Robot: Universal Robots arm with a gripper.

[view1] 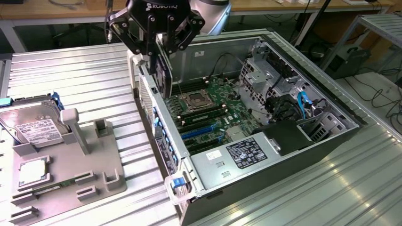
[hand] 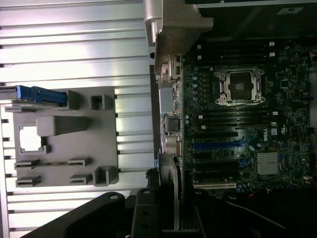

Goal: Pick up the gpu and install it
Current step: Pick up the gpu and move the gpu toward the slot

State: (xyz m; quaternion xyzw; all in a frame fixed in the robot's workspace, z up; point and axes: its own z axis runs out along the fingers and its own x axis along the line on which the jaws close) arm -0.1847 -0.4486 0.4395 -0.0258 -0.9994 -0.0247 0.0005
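My gripper (view1: 162,43) is shut on the gpu (view1: 163,73), which hangs edge-on and upright below the fingers. The card is over the near wall of the open computer case (view1: 251,155), above the motherboard (view1: 210,110). In the wrist view the gpu (hand: 174,148) appears as a thin edge with its silver end bracket (hand: 176,29) farthest from the gripper (hand: 171,210). It lies along the motherboard's (hand: 242,124) border. The blue expansion slots (view1: 199,131) (hand: 218,145) sit lower on the board, apart from the card.
A grey parts fixture (view1: 94,165) (hand: 64,111) stands on the ribbed metal table at the exterior view's left. It holds a hard drive (view1: 35,125), a processor chip (view1: 31,172) and a RAM stick (view1: 53,187). Drive cages and cables (view1: 295,106) crowd the case's far side.
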